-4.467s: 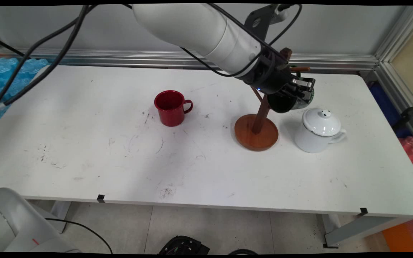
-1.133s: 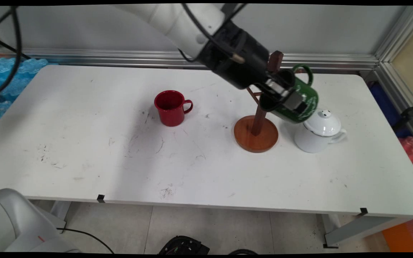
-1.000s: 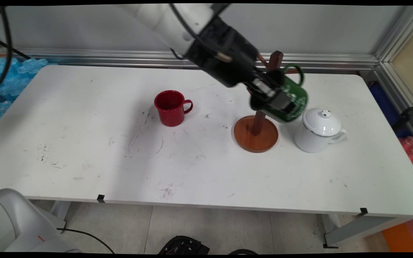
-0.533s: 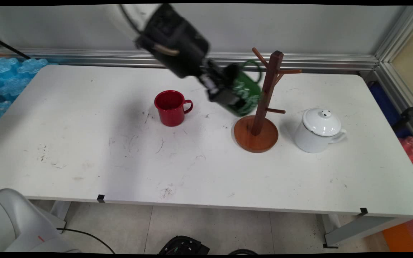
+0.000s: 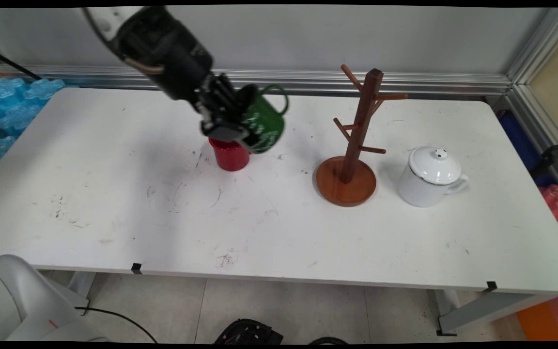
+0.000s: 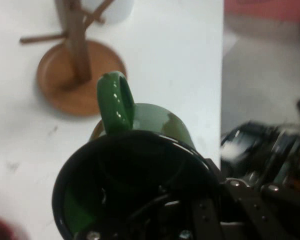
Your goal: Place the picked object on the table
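Note:
My gripper (image 5: 228, 121) is shut on the rim of a green enamel mug (image 5: 262, 125), which hangs tilted in the air with its handle up. The mug is just above and right of a red mug (image 5: 229, 155) that stands on the white table (image 5: 114, 208) and is partly hidden by the gripper. In the hand view the green mug (image 6: 155, 125) fills the lower middle, its dark mouth towards the camera, one finger inside it. The wooden mug tree (image 5: 356, 140) stands to the right with bare pegs; in the hand view the mug tree (image 6: 75, 65) is at the upper left.
A white lidded enamel pot (image 5: 429, 177) stands right of the mug tree. Blue packs (image 5: 12, 99) lie beyond the table's left end. An aluminium rail (image 5: 405, 80) runs along the wall behind the table. The table edge (image 6: 222, 100) shows in the hand view.
The green mug came off the mug tree in the gripper. It has travelled left across the table, from beside the white pot to just above the red mug.

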Robot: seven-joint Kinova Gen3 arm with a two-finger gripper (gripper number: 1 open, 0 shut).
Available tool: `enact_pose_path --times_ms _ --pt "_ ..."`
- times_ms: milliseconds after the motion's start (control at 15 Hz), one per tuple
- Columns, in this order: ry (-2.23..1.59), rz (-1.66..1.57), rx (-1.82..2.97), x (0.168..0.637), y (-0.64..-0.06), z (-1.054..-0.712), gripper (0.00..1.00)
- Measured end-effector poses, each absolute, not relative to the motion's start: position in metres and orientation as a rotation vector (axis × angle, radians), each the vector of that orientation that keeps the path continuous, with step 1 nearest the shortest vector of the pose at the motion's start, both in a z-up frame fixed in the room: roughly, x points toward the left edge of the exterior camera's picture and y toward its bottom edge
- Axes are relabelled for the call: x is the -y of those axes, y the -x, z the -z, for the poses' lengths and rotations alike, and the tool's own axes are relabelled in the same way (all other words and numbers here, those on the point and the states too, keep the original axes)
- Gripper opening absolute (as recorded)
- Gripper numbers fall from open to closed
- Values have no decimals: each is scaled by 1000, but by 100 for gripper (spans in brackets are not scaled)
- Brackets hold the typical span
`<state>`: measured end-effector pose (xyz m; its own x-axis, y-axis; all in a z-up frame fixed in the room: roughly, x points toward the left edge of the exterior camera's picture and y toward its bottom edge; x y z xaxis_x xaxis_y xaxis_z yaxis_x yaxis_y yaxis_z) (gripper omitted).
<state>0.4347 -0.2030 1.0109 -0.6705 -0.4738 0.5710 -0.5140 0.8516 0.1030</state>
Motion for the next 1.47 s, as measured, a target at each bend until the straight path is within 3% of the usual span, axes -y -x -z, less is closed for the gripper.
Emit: enact_pose_path --times_ms 533,1467 --pt "-635 -176 2669 203 -446 -999 0" --pt "-566 -138 2975 231 -401 -910 0"
